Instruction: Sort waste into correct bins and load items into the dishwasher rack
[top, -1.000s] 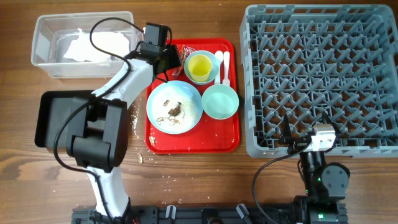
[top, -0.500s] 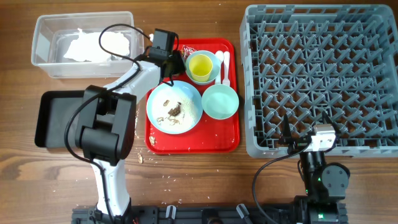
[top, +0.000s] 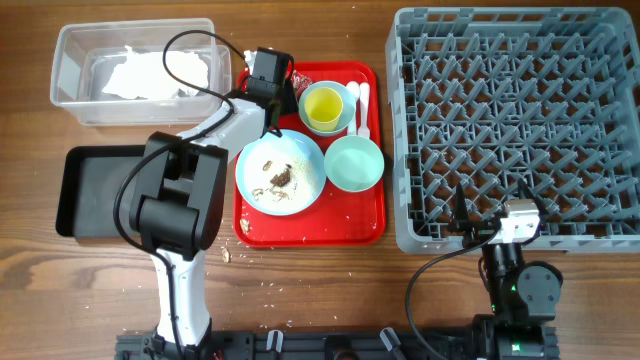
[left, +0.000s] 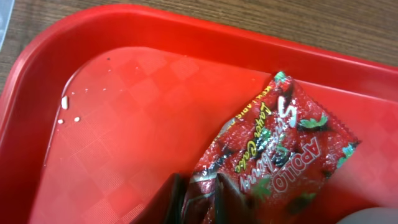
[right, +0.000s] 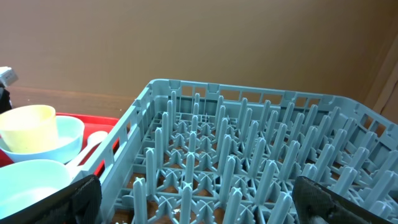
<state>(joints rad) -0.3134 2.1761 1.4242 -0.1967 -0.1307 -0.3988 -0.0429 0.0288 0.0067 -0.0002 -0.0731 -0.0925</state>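
A: Where is the red wrapper (left: 273, 158)?

B: Lying flat in the far left corner of the red tray (left: 124, 106). It sits beside the light blue bowl (top: 343, 100), which holds the yellow cup (top: 320, 107). It has a strawberry print and yellow lettering.

A: And the left gripper (top: 283, 92)?

B: Right over that corner. In the wrist view two dark fingers sit on either side of the wrapper's crimped end, touching it or very nearly. Too little of the jaws shows, so I cannot tell whether they have closed on it.

A: The right gripper (right: 196, 190)?

B: It is spread wide with nothing between the fingers, at the near edge of the dishwasher rack (top: 515, 120).

A: The bins?

B: The clear tub (top: 62, 75) stands on the worktop (top: 330, 290), left of the red tray, with white napkins (top: 150, 72) inside. The black tray (top: 95, 190) lies nearer, partly under the left arm.

A: Dishes?

B: All on the red tray. The pale blue plate (top: 305, 160) carries brown-and-white food scraps (top: 278, 178). The mint-green bowl (top: 354, 163) is just beside it on the right. White plastic cutlery (top: 362, 110) lies beside the light blue bowl. A few white crumbs (left: 64, 102) lie in the tray's corner.
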